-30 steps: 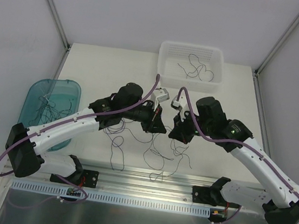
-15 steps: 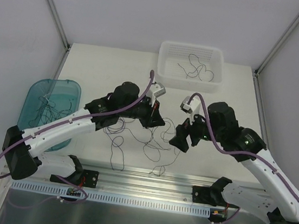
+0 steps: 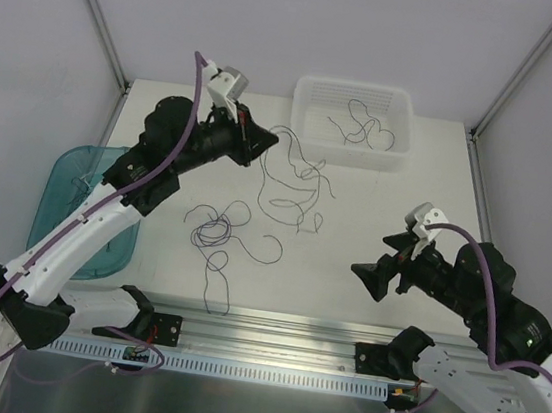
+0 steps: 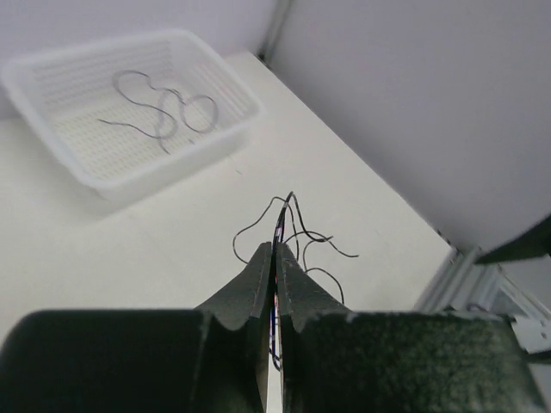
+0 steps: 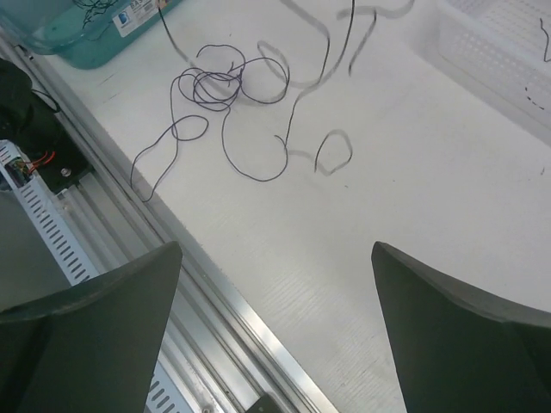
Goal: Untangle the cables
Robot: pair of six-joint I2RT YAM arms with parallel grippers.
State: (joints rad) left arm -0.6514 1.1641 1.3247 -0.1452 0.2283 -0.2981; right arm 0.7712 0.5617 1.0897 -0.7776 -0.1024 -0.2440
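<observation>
Pinching hair-thin dark purple wire strands point(image 3: 298, 174) between pressed-together jaws of the left gripper point(image 3: 264, 140), aloft near the white mesh basket point(image 3: 356, 87); looped remainder point(image 3: 217, 232) flat on the table point(image 3: 406, 212). Right gripper point(image 3: 368, 276) spread, empty. Could slip free if jerked. Unlike a second ago: arms pulled apart, right jaws opened.

place: robot lab | cues: white walled booth point(image 3: 278, 25), aluminium rail point(image 3: 270, 339), bench-mounted arms point(image 3: 92, 229)
</observation>
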